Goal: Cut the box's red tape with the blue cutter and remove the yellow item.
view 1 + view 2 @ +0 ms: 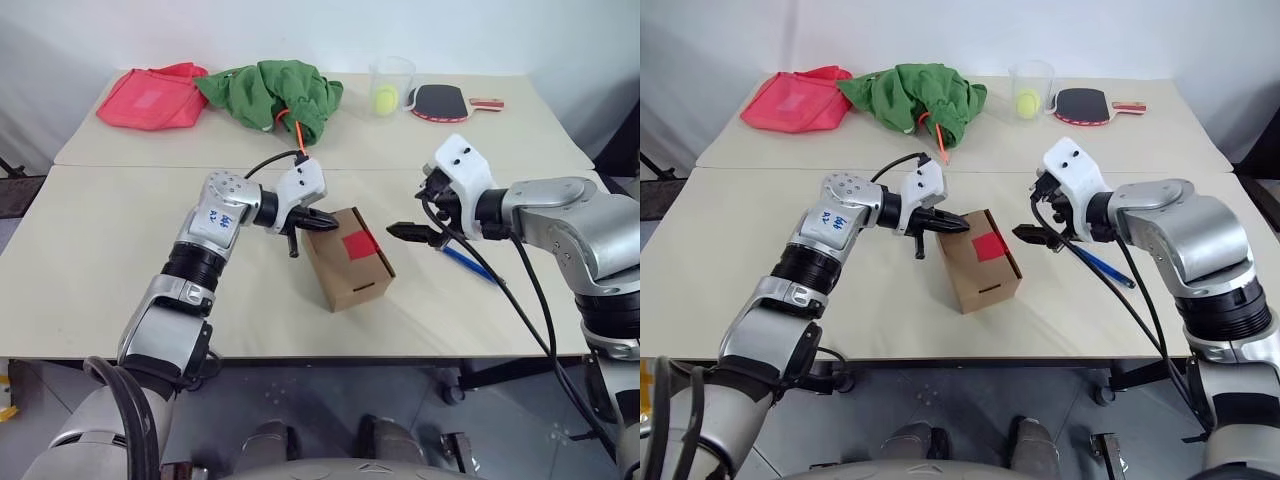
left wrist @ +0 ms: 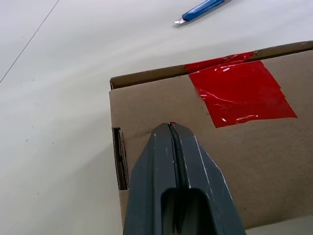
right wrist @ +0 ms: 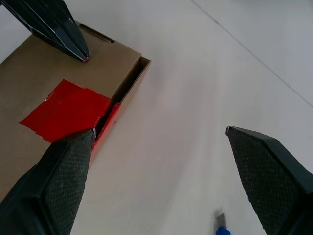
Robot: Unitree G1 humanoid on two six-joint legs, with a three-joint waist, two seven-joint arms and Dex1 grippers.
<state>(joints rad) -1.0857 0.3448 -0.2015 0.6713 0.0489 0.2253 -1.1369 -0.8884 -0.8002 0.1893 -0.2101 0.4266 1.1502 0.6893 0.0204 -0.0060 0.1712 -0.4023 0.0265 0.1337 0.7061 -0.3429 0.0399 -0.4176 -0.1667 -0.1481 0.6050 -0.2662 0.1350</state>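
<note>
Box braced by one gripper, cutter lying free beside the other

Left gripper, fingers pressed together and holding nothing, rests its tip on the box top near the red tape, likely to pin the carton for cutting; tape runs over the flap edge, apparently uncut; right gripper hangs beside that edge, fingers spread wide and empty, with the blue cutter on the table just below and behind it, so a pick-up seems due next; yellow item presumably inside the closed box; bare tabletop all round box and cutter; green cloth and paddle lie well apart at the far edge
</note>
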